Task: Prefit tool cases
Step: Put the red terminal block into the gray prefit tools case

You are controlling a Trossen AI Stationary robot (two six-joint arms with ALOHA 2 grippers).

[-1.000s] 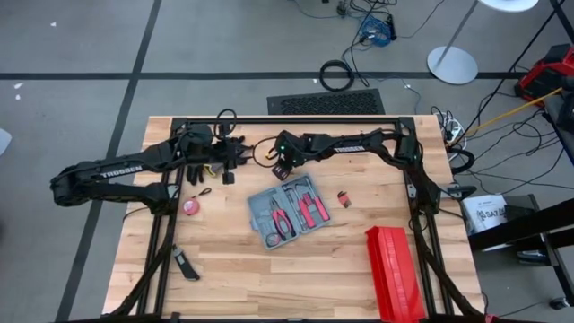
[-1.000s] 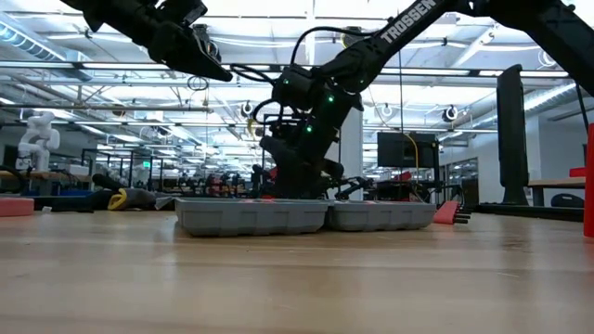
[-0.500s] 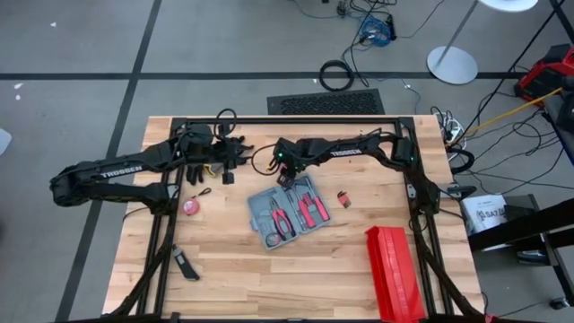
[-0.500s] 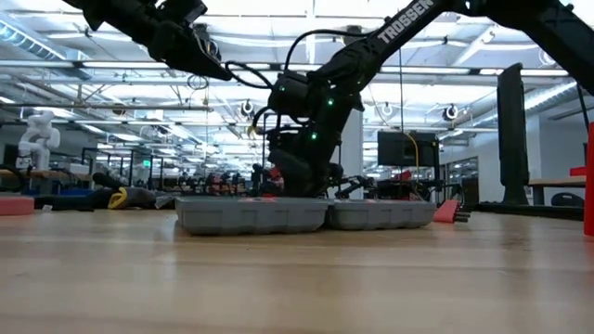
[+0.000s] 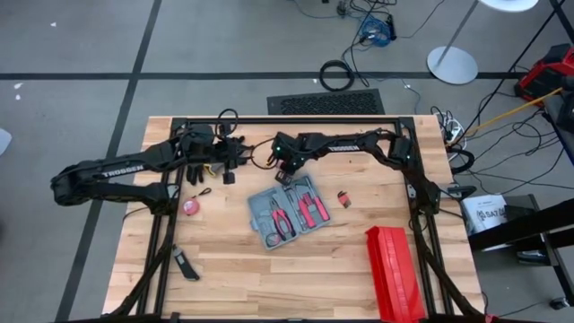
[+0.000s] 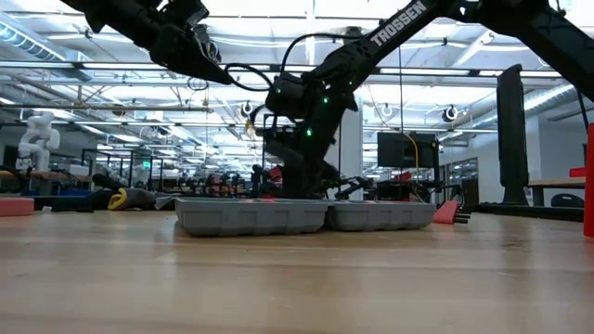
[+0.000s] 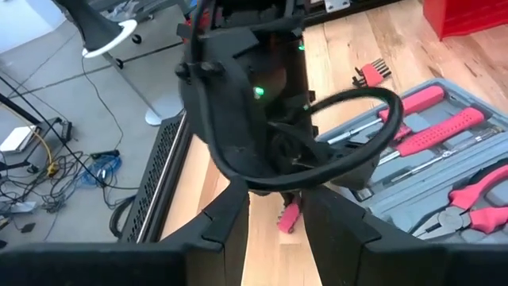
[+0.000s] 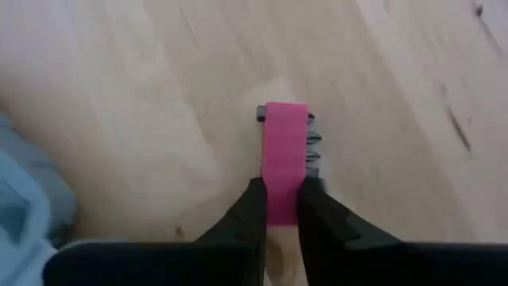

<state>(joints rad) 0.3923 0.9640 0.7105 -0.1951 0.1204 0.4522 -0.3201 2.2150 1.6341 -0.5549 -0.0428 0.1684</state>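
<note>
Right gripper (image 8: pixel 276 208) jaws clamp a flat pink plastic bit holder (image 8: pixel 284 159) above the pale wooden table (image 8: pixel 143 103); left gripper (image 7: pixel 274 230) jaws apart.

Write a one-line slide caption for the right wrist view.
Right gripper pinching a small pink tool just above the wooden table, blue-grey case at the edge.

Tool case (image 5: pixel 289 212) mid-table, ribbed box (image 5: pixel 392 272) to its right, right pincer (image 5: pixel 285 172) just behind it.
</note>
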